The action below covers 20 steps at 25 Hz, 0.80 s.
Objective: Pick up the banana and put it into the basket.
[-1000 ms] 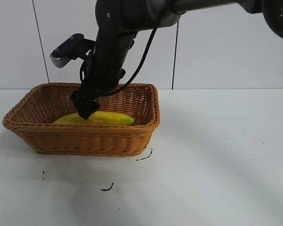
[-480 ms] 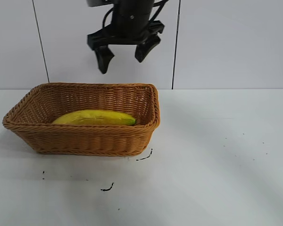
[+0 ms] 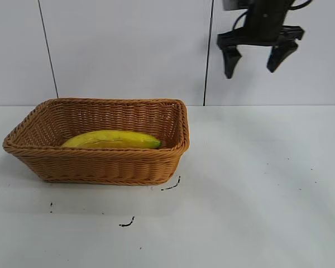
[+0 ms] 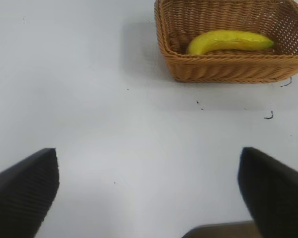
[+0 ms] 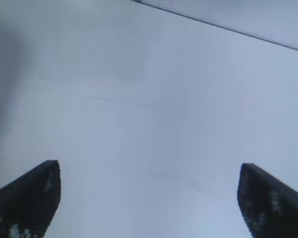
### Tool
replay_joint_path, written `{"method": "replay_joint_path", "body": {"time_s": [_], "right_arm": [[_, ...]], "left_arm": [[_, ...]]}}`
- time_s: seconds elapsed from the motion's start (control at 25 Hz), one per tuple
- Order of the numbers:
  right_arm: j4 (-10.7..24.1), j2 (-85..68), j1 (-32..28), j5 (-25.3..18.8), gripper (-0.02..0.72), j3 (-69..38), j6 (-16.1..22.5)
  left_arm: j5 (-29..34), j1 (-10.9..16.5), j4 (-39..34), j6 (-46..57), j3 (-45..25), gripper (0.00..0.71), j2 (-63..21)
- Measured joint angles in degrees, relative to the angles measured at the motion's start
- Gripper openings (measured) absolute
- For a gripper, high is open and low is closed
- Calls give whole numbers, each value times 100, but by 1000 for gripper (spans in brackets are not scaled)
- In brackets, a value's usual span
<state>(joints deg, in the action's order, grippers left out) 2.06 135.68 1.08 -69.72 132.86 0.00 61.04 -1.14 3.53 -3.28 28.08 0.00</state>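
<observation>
Banana (image 3: 113, 139) lying flat inside the basket (image 3: 100, 164), greenish tip toward the basket's right end, near the desk's (image 3: 257, 195) left side. Right pincer (image 3: 257, 58) up in the air, high above the desk's far right part, well apart from the basket, fingers spread wide, gripping nothing. Left pincer (image 4: 149, 193) over bare desk, fingers spread wide too, empty, well apart from the basket. A few small dark specks (image 3: 127, 223) on the desk near the basket's front.

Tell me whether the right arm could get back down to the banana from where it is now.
Probably yes. The right end effector hangs open, high and off to the side; the banana lies uncovered in the open-topped basket.
</observation>
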Motion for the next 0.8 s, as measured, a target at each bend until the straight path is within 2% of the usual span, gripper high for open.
{"method": "replay_joint_path", "body": {"time_s": [0.12, 0.28, 0.44, 0.6, 0.8], "right_arm": [[-142, -54, -7, 0, 689, -37, -83], [-494, -144, -7, 6, 689, -220, -193], [-561, -342, 2, 7, 687, -639, -215], [-561, -823, 2, 6, 687, -1425, -228], [-581, -1945, 2, 18, 687, -2910, -234]], "left_arm": [[0, 0, 0, 0, 0, 695, 0], [0, 0, 0, 0, 0, 695, 0], [0, 0, 0, 0, 0, 695, 0], [0, 0, 0, 0, 0, 695, 0], [0, 0, 0, 0, 0, 695, 0]]}}
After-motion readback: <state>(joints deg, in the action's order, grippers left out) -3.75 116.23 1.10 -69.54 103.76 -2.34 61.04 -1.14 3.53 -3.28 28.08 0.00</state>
